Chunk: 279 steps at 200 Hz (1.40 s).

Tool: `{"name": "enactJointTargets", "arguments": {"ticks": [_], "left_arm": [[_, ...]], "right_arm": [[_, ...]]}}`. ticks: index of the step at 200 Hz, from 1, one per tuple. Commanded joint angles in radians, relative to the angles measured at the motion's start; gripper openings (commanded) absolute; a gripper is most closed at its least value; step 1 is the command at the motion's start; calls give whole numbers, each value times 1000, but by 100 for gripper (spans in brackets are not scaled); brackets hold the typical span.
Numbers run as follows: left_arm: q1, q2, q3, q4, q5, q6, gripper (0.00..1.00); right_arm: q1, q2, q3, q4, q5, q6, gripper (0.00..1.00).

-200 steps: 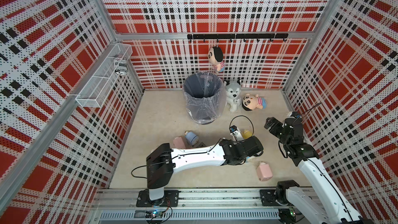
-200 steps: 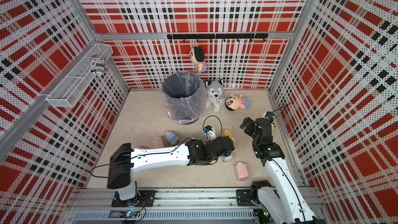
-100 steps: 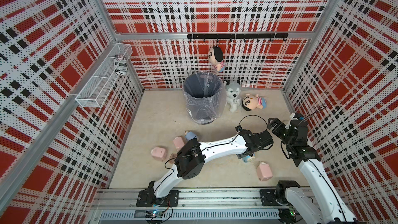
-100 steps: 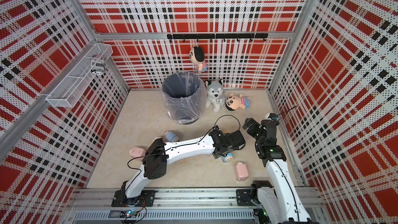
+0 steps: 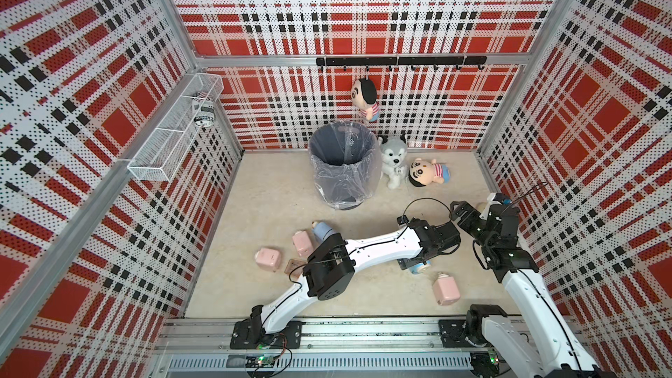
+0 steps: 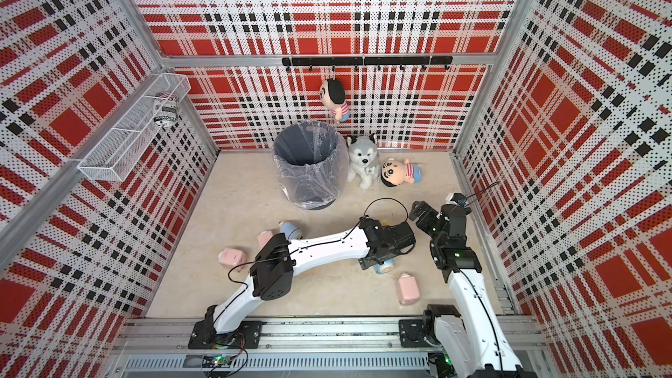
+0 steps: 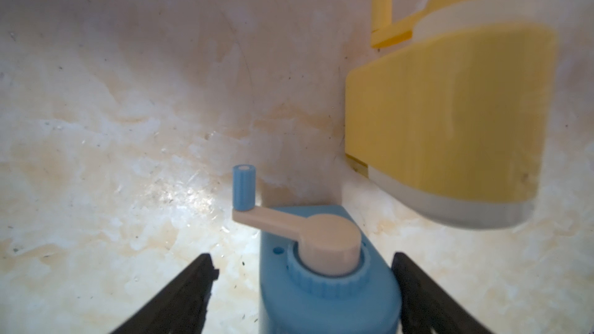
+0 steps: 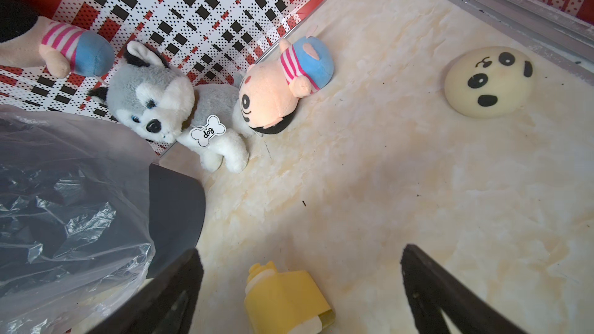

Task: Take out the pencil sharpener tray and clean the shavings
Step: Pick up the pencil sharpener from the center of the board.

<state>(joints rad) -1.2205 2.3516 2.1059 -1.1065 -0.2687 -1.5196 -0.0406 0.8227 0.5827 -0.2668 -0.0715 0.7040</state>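
A blue pencil sharpener with a beige crank lies on the floor, and its tray does not show. My left gripper is open around it, one finger close against its side and a gap at the other. In both top views the sharpener peeks out under the left gripper. A yellow sharpener lies just beyond, a bit of its tray poking out. My right gripper hovers open off to the right of it.
A bag-lined grey bin stands at the back, with a husky plush and a doll beside it. Pink sharpeners, another blue one, a brownish clear piece and a panda bun lie about.
My left arm has folded its elbow inward and lowered its gripper, and its jaws have narrowed around the blue sharpener. The right gripper has shifted slightly and stays open.
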Motion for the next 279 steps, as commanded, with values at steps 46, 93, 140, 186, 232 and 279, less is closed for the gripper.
{"name": "enactJointTargets", "arguments": {"ticks": [46,93,140,186,232,279], "left_arm": [[2,61,78,-55,4,3,79],[-1,79,93,-56,27,7,76],[-4,62,69,-58,26,12,58],[4,-35,-21,-58,-20,-2,51],[29,-213,-213,-9,-73,-39,50],[87,-436,-485,96,-92,-65,50]], "right_arm": [[-16,1,-17,35,-12,-4,100],[-19,2,-20,37,-20,-3,100],[-18,-2,-23,37,-29,-20,100],[-19,-10,-39,85,-138,-119,100],[-7,1,-76,194,-349,-176,100],[227,23,-83,266,-262,-207,100]]}}
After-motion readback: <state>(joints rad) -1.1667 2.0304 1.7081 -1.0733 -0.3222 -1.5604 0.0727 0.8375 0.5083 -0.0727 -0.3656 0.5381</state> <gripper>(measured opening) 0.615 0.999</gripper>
